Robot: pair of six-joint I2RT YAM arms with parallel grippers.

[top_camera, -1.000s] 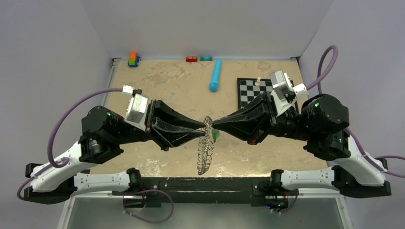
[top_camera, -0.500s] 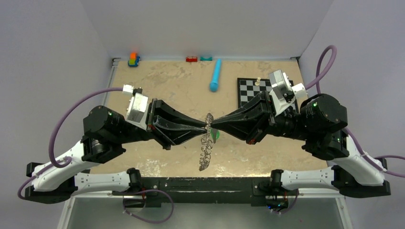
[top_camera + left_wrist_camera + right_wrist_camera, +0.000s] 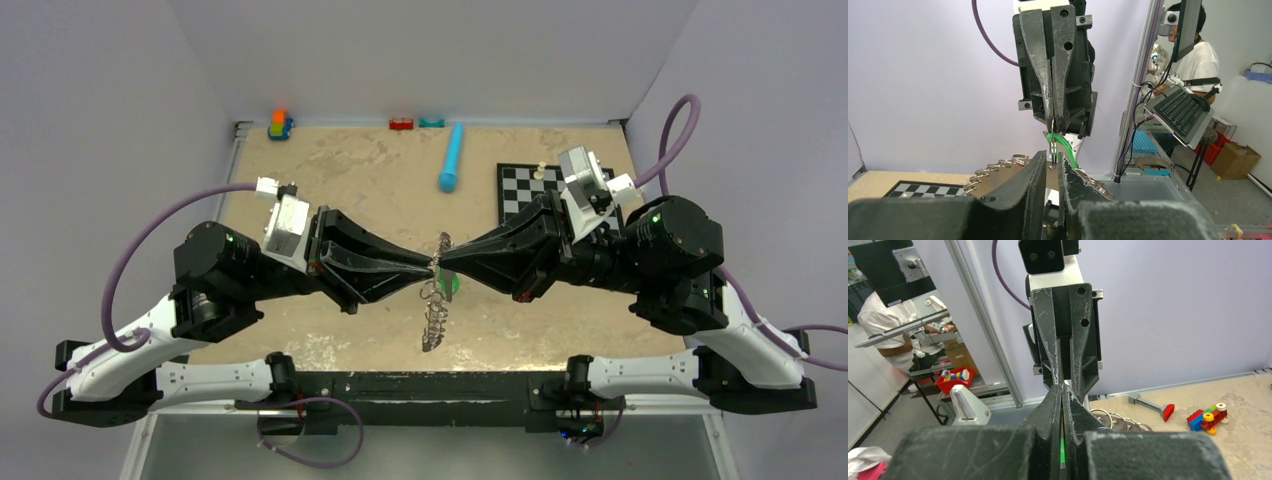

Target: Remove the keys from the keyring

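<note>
The keyring (image 3: 434,315) with its wreath of silver wire rings hangs edge-on above the table between my two grippers. My left gripper (image 3: 432,266) is shut on the thin ring wire at the hoop's top. In the left wrist view (image 3: 1051,159) the silver wire rings fan out behind its fingers. My right gripper (image 3: 443,264) meets it tip to tip and is shut on the green-headed key (image 3: 453,286). That key shows as a green strip between the fingers in the right wrist view (image 3: 1062,442) and under the right gripper's tips in the left wrist view (image 3: 1063,142).
A blue cylinder (image 3: 452,158) lies at the back centre. A chessboard (image 3: 525,190) with a small white piece (image 3: 540,170) is at the back right, partly under my right arm. Small toy bricks (image 3: 280,124) line the back edge.
The hanging keyring has risen a little and looks shorter. Both grippers have barely moved, and the right wrist has turned a bit. Both stay shut.
</note>
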